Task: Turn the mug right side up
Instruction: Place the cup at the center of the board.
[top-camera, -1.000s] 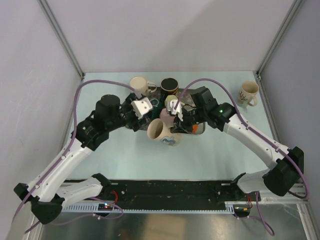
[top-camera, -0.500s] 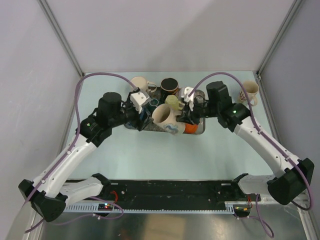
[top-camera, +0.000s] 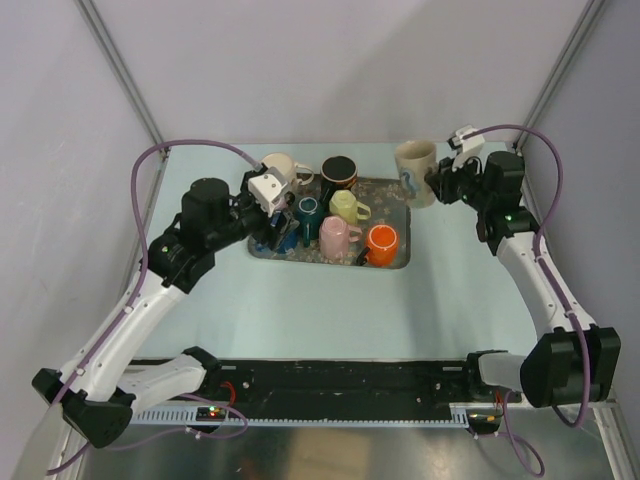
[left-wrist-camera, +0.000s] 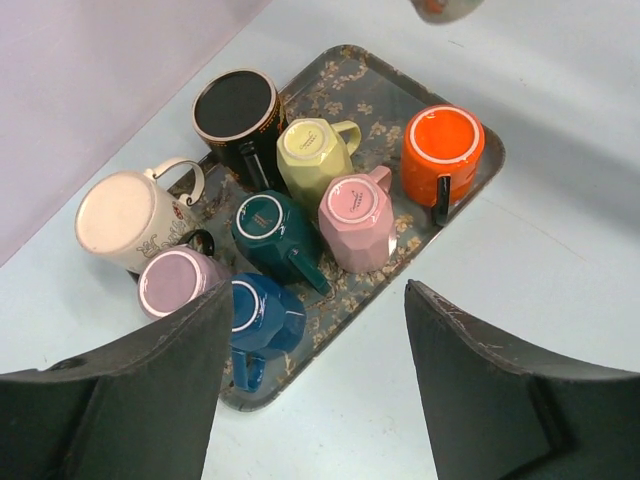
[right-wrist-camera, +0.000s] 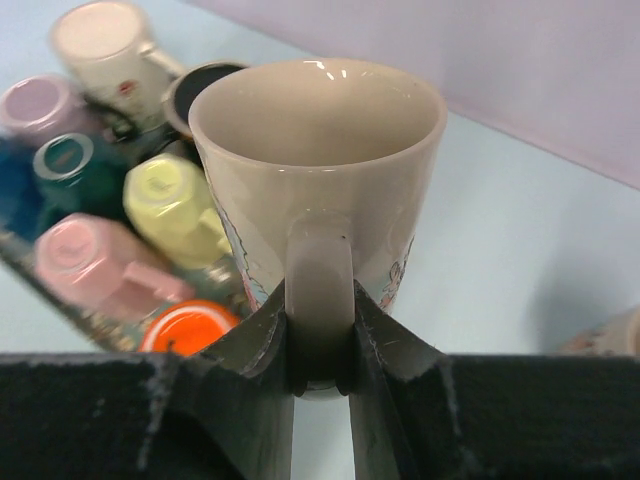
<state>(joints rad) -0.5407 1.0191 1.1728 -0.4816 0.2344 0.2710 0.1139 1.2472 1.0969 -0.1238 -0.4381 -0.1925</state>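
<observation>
The left gripper (left-wrist-camera: 320, 330) hangs over the left end of the tray (left-wrist-camera: 385, 95), its jaws spread wide with nothing between them. Under it, a cream mug (left-wrist-camera: 125, 215) stands on the tray's back left corner. On the tray also sit a mauve mug (left-wrist-camera: 175, 283), a blue mug (left-wrist-camera: 262, 310) and a teal mug (left-wrist-camera: 265, 222), all base-up. Further along come a black mug (left-wrist-camera: 235, 105), a yellow-green mug (left-wrist-camera: 310, 150) and a pink mug (left-wrist-camera: 355, 205). An orange mug (left-wrist-camera: 443, 140) sits inverted at the right end.

Past the tray's far right corner, the right gripper (right-wrist-camera: 320, 340) is closed down narrow on the handle of the beige mug (top-camera: 414, 175) – one finger pressed to each side of it. That mug is upright, mouth up and handle turned toward the wrist. Its base is well clear of the table (top-camera: 330, 310).
</observation>
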